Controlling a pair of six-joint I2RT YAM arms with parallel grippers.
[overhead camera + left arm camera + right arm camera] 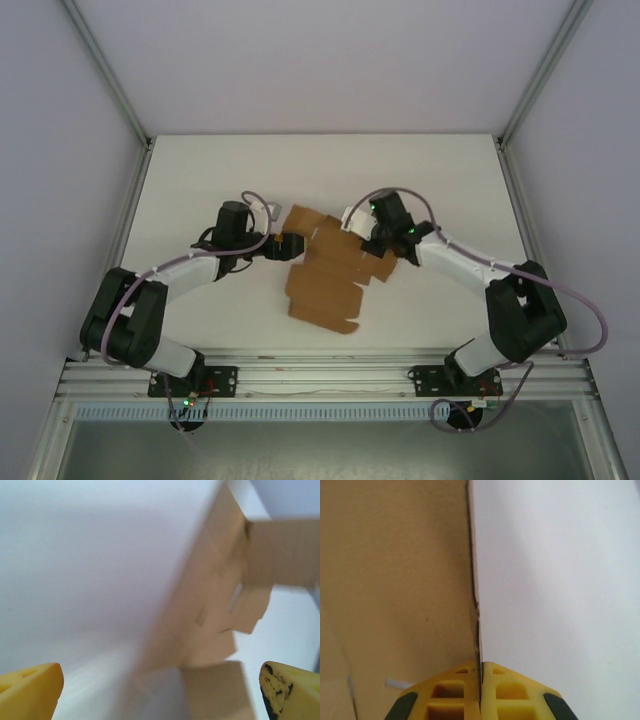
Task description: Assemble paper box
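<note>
As the paper box (pixel 322 280) was held up off the tabletop (pixel 200 180) squarely between the two tools, we judged the job barely under way. From above it read as a creased brown sheet, a few panels bent at their folds and flaps splayed out, with no four walls standing. Some folds were started, we reckoned; raising the sides, tucking the tabs and locking the shape were all left to do.

The right tool (pixel 372 245) was pinched tight on the sheet: its wrist camera showed the yellow fingers (pixel 450 695) pressed together with a thin cardboard edge running straight out of the seam, brown panel on one side, white tabletop on the other. The left tool (pixel 285 246) sat at the opposite edge, touching the card or very nearly, and it was spread wide, a fingertip (pixel 30 687) low in each corner of its view, a flap lying in the gap and a raised slotted panel just ahead.

Little stood in the way: lilac cables (pixel 590 320) looped off each arm, and the rail (pixel 320 375) ran behind the bases. The real obstacles, in our view, were the loose flaps and two wrists crowding close across one sheet.
</note>
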